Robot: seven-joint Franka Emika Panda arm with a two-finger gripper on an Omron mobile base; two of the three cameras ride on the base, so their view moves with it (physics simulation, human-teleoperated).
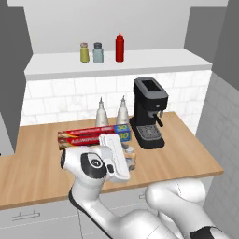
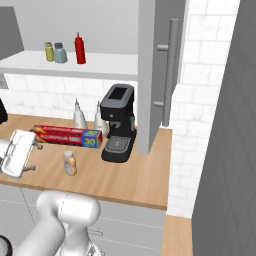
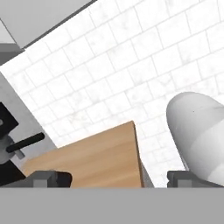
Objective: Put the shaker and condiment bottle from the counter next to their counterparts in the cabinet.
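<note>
Olive shaker (image 1: pixel 84 52) already on cabinet (image 1: pixel 154 60) shelf beside grey-blue shaker (image 1: pixel 98 52) | tan condiment bottle (image 2: pixel 70 163) upright on counter (image 2: pixel 130 182) | gripper (image 2: pixel 31 157) jaws apart, empty, just beside bottle | step: bottle pickup | next: straddle bottle, close.

The arm (image 1: pixel 140 212) rises from the lower right of the left base view, bends through a fat white elbow at the bottom and runs up left to a round dark-faced wrist at centre left. The white hand block tilts up to the right from that wrist, just right of it. In the right base view the same block sits at the left edge, mid-height, above a rounded link at lower left. In the hand view the tool (image 3: pixel 118 178) has its two dark fingertips well apart at the bottom, jaws wide and empty.
</note>
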